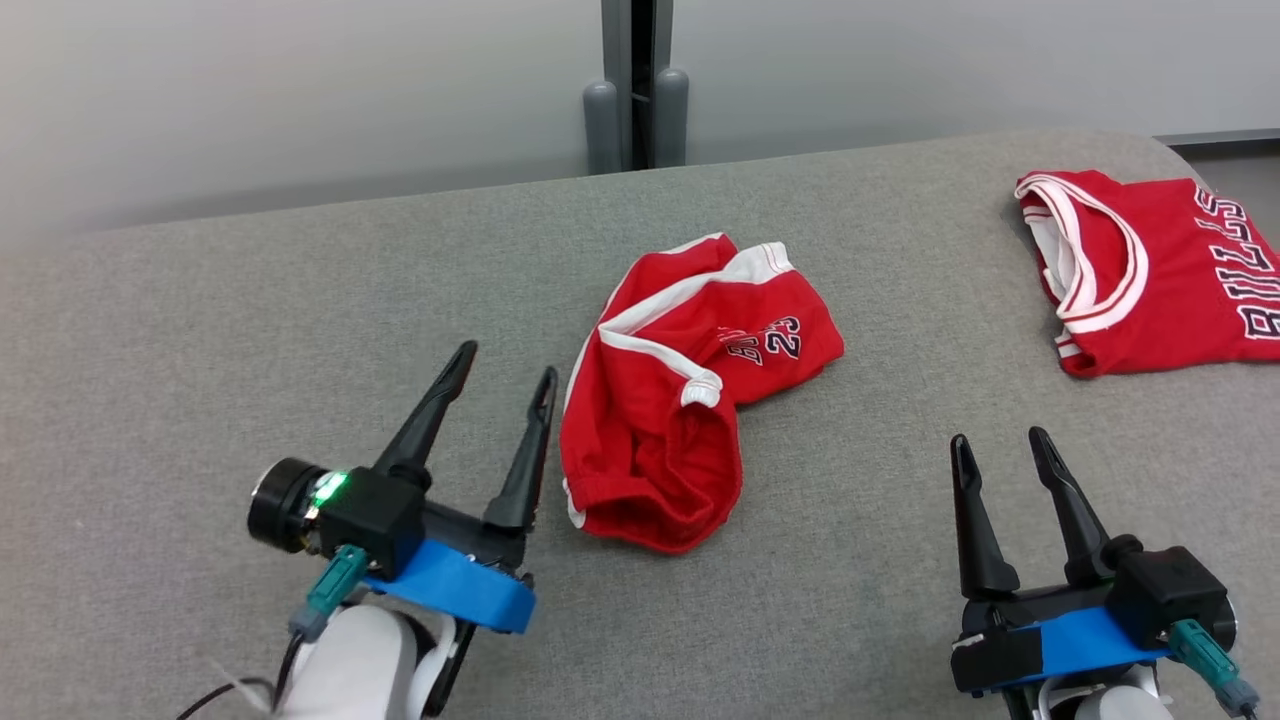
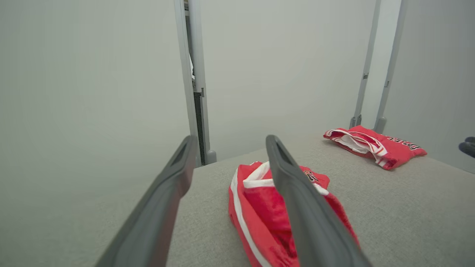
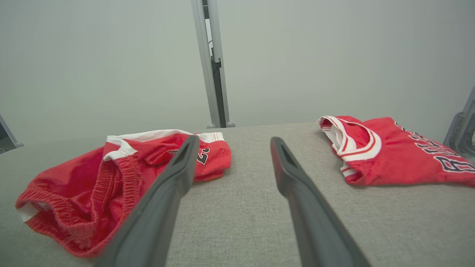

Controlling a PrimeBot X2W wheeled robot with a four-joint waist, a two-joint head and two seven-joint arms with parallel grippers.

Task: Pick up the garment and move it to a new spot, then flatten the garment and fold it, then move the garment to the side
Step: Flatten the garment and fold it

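The garment (image 1: pixel 690 400) is a pair of red shorts with white trim and a number print, lying crumpled in the middle of the grey cloth-covered table (image 1: pixel 200 350). My left gripper (image 1: pixel 507 362) stands open just left of the shorts, fingers pointing away, nothing between them. In the left wrist view the shorts (image 2: pixel 256 200) lie partly behind the right finger of that gripper (image 2: pixel 230 140). My right gripper (image 1: pixel 1000 437) is open at the lower right, well clear of the shorts. Its own view has the shorts (image 3: pixel 92 185) left of the open gripper (image 3: pixel 234 140).
A folded red jersey (image 1: pixel 1150 270) with white trim and lettering lies at the table's far right, also in the wrist views (image 2: pixel 374 146) (image 3: pixel 393 155). A grey post (image 1: pixel 637 85) rises behind the table's far edge, against a pale wall.
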